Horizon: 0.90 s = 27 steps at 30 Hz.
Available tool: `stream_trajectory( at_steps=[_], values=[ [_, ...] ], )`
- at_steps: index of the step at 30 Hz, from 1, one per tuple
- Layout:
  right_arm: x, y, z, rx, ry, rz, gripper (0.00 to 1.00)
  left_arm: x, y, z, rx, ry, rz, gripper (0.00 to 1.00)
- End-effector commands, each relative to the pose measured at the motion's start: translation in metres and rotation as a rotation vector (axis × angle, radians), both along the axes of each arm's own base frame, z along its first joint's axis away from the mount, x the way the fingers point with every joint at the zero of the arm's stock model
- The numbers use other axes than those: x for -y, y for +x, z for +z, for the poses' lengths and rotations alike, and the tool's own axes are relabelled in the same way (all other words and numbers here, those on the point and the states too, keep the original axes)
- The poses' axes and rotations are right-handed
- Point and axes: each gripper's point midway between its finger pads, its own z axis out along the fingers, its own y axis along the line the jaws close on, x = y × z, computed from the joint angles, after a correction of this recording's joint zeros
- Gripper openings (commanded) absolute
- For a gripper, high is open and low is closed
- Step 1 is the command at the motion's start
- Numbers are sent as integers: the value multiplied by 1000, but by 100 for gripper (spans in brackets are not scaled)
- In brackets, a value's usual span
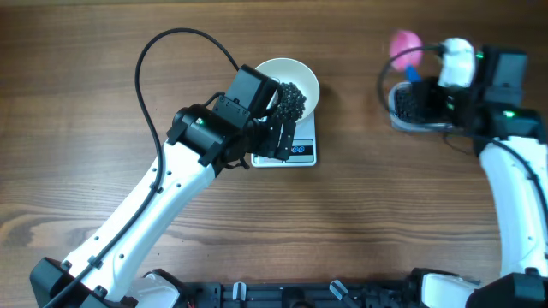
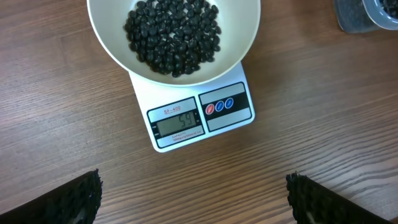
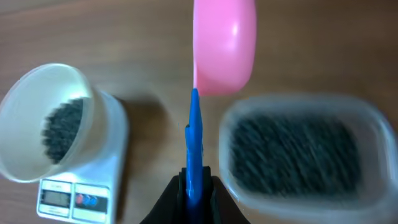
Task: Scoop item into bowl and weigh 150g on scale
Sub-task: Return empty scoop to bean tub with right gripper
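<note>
The white bowl (image 1: 301, 70) stands on the white scale (image 1: 301, 154) and holds a heap of black pellets, the item (image 1: 291, 101). My left gripper (image 1: 276, 128) hangs open just in front of the scale. In the left wrist view the left gripper (image 2: 194, 202) has bare table between its fingers, and the scale (image 2: 217, 121) display reads about 54 under the bowl (image 2: 245, 37) of item (image 2: 174, 34). My right gripper (image 3: 194, 186) is shut on the blue handle of the pink scoop (image 3: 224, 43), held between the bowl (image 3: 22, 118) and the tub.
A clear plastic tub (image 3: 373, 124) full of black pellets stands at the right, directly beside the scoop; it shows in the overhead view as the tub (image 1: 396, 115) under the right arm. Bare wooden table lies between the scale and the tub.
</note>
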Motion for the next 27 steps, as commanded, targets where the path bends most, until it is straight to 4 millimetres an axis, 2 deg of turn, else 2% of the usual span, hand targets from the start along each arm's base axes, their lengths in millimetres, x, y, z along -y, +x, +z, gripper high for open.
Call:
stream_trajectory(
  at_steps=[1, 5, 7, 10, 19, 27],
  values=[
    [28, -13, 1, -46, 9, -102, 4, 0, 1, 11, 34, -1, -16, 100],
    [38, -23, -6, -88, -37, -98, 4, 0, 1, 10, 34, -1, -16, 100],
    [55, -32, -15, -143, -123, -162, 4, 0, 1, 11, 34, -1, -16, 100],
    [71, -41, -20, -190, -204, -217, 4, 0, 1, 11, 34, -1, -16, 100],
    [69, -50, -36, -241, -228, -171, 4, 0, 1, 11, 34, -1, -16, 100],
    [65, -47, -41, -246, -201, -156, 4, 1, 1, 10, 34, -1, -16, 100]
  ],
)
